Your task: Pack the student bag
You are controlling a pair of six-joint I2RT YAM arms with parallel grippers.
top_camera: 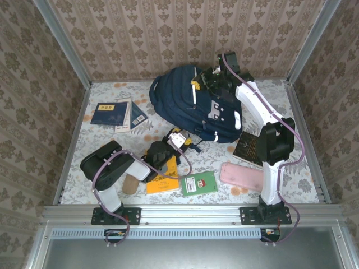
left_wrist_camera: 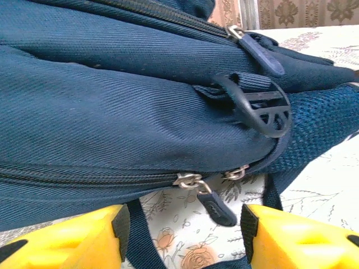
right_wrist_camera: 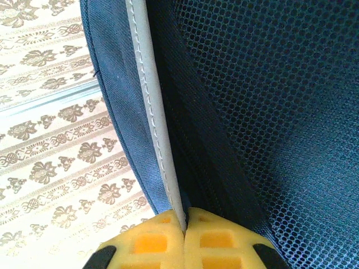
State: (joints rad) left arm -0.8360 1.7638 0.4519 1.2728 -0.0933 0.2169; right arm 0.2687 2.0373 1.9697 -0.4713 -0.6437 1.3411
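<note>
Right gripper (right_wrist_camera: pixel 184 235) is pinched shut on the grey piping of the student bag (top_camera: pixel 179 95), which lies at the table's back. Left gripper (left_wrist_camera: pixel 185 227) stands apart, a zipper pull (left_wrist_camera: pixel 216 207) between its fingers, untouched. That zip looks closed. The blue book (top_camera: pixel 109 113), pink case (top_camera: pixel 242 175) and green booklet (top_camera: pixel 198 184) lie outside, so packing seems barely begun.

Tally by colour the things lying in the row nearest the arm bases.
Tan: 1, tan roll
Orange: 1, orange flat item
Green: 1, green flat item
Pink: 1, pink flat item
Total: 4
</note>
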